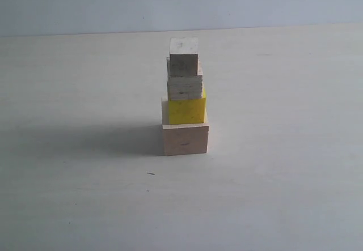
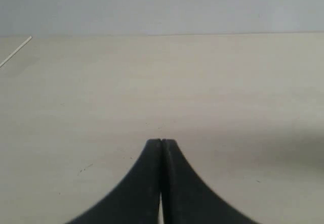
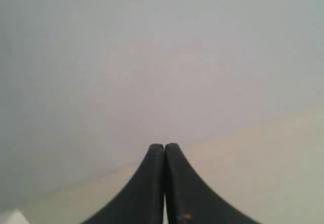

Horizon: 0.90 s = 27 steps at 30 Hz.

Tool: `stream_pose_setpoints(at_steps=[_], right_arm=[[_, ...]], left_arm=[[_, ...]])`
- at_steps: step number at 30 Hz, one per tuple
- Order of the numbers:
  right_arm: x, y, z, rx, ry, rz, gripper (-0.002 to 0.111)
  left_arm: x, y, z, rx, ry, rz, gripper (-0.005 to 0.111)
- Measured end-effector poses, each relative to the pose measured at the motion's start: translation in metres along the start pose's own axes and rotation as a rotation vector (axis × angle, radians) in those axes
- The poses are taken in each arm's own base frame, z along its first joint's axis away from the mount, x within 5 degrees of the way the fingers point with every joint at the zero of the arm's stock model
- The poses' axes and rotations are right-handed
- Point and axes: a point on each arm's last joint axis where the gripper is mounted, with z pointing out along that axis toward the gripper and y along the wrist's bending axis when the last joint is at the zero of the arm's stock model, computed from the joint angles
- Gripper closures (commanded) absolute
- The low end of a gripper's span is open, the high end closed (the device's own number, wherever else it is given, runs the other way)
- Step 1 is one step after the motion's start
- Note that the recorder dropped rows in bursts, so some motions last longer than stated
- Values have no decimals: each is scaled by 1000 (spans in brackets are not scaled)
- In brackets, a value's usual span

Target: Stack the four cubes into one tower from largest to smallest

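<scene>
In the exterior view the tower stands in the middle of the table. Its base is the large pale wood cube [image 1: 185,139]. On that sits the yellow cube [image 1: 186,110], then the medium pale cube [image 1: 185,85], and the smallest pale cube [image 1: 184,56] on top, slightly skewed. Neither arm shows in the exterior view. My left gripper [image 2: 161,142] is shut over bare table, holding nothing. My right gripper [image 3: 164,146] is also shut and empty, facing the wall. No cube appears in either wrist view.
The pale table [image 1: 85,200] spreads around the tower, which casts a shadow to its left. A blank wall [image 1: 85,4] rises behind the far edge. A thin white line [image 2: 15,52] marks the table in the left wrist view.
</scene>
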Motion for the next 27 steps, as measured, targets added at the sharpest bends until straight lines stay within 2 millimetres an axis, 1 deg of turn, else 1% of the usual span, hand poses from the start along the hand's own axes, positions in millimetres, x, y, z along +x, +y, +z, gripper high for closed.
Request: stream_pose_setpoints(at_steps=[3,7,11,14,23,25,27], right_arm=[[12,-6,-5,34,74,-113,108],[19,-10,-16,54,127,-187,108],[23,-13,-27,73,152,-264,108],[31,-18,-32,81,150,-335,108],[78,-38,-30,92,218,-362,108],[82,-39,-31,92,218,-360,108],[81,-39,-31,88,204,-360,108]], left_arm=[[0,0,0,0,0,0,107],[0,0,0,0,0,0,107],[0,0,0,0,0,0,107],[0,0,0,0,0,0,107],[0,0,0,0,0,0,107],[0,0,0,0,0,0,107],[0,0,0,0,0,0,107]])
